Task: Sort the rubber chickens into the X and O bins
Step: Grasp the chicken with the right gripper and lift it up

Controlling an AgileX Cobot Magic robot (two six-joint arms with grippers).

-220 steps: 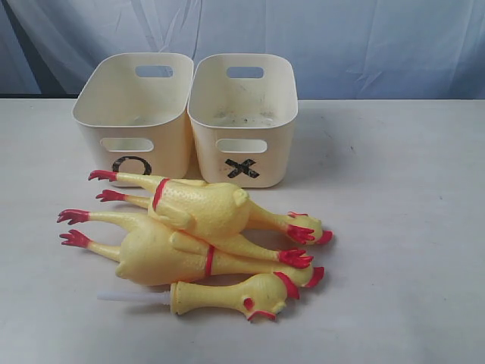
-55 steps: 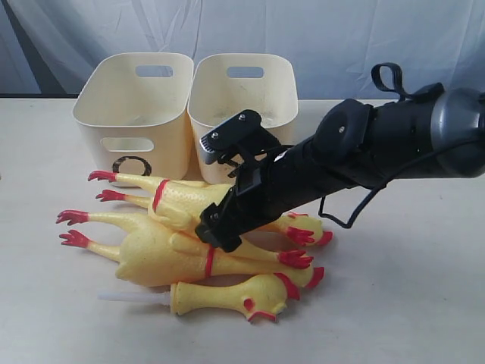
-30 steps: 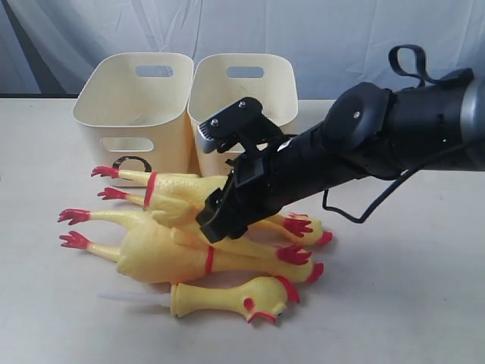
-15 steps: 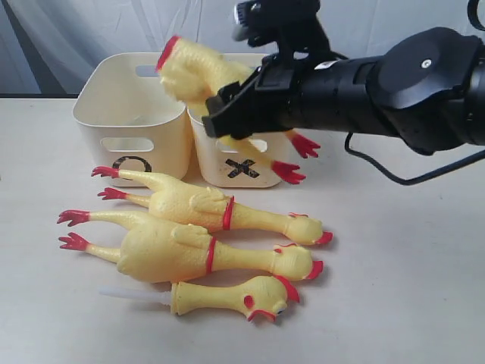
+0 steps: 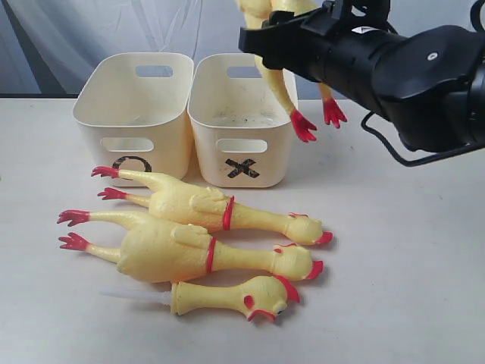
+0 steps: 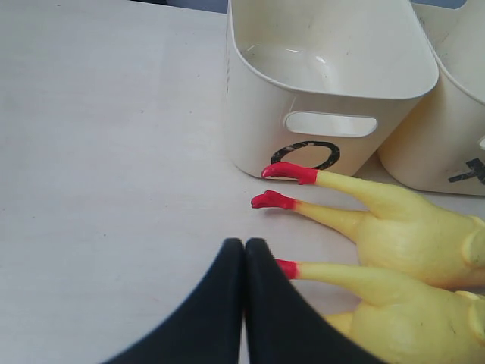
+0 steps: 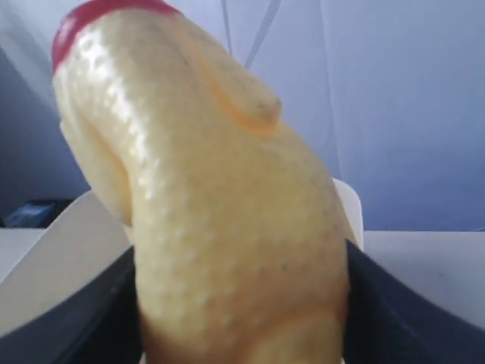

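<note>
Clamped at the belly in the right gripper [image 5: 265,34], a long rubber chicken [image 5: 277,80] dangles feet-down above the X bin [image 5: 265,155], legs hanging past its right rim, so an early release could drop it onto the table [image 5: 402,265].

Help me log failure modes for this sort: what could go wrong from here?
The red feet of the held chicken dangle at the right edge of the X bin, so a release now might leave it draped over the rim or on the table. On lowering, the legs could snag that rim and shift or tip the bin.
</note>
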